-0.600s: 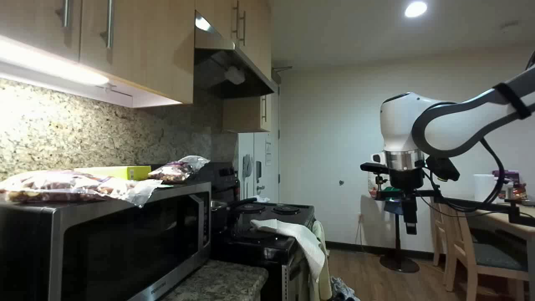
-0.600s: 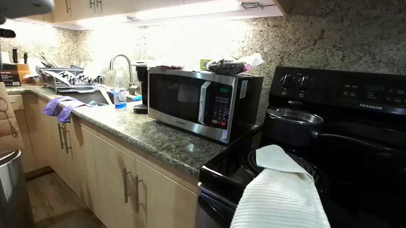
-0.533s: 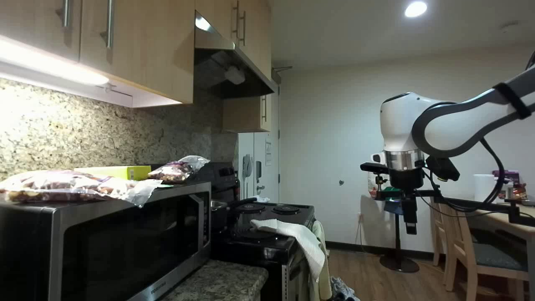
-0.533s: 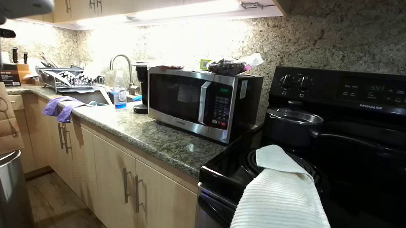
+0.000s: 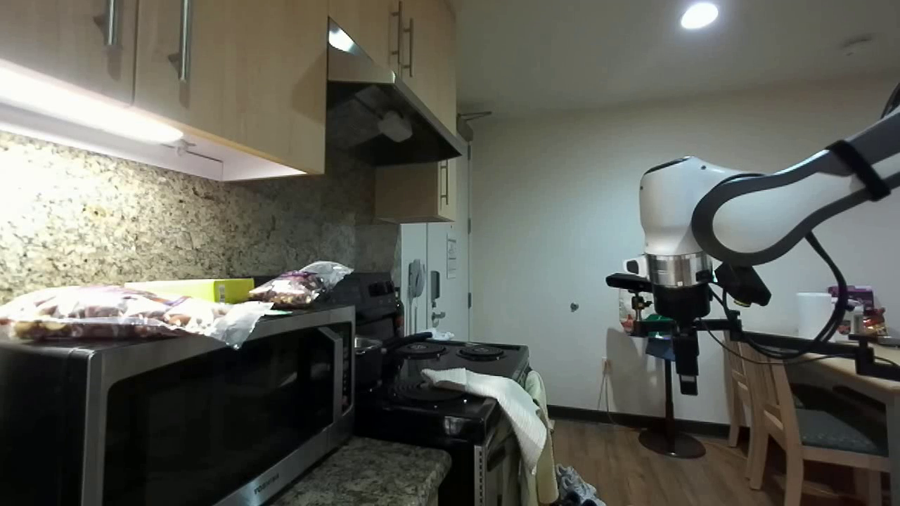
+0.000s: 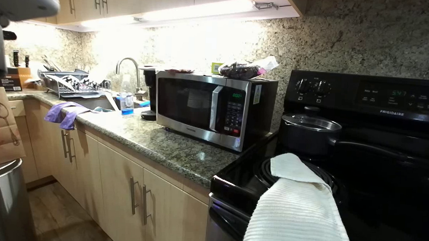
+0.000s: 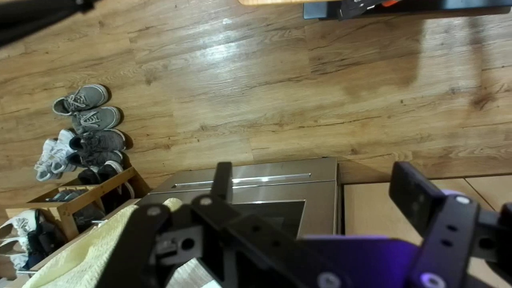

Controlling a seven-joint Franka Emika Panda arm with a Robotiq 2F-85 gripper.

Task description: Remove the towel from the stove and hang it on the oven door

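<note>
The white ribbed towel (image 6: 296, 216) lies folded over a front burner of the black stove (image 6: 386, 198) and droops over its front edge. It also shows in an exterior view (image 5: 510, 400). A corner of white cloth (image 7: 192, 276) shows behind the gripper in the wrist view. The oven door (image 7: 320, 208) is steel with a dark window there. A second, cream-yellow cloth (image 5: 540, 439) hangs at the oven front; it also shows in the wrist view (image 7: 92, 248). My gripper (image 7: 312, 170) (image 5: 688, 385) is open and empty, pointing down in front of the stove, apart from the towel.
A lidded pot (image 6: 308, 134) stands on a back burner, its handle pointing across the cooktop. A microwave (image 6: 200, 109) with bags on top stands beside the stove. A range hood (image 5: 394, 105) hangs above. Shoes (image 7: 92, 120) and a wooden rack (image 7: 96, 192) are on the floor. Chairs (image 5: 787, 422) stand behind the arm.
The arm has shifted very slightly, a little toward the stove and slightly lower. The towel and everything else have stayed in place.
</note>
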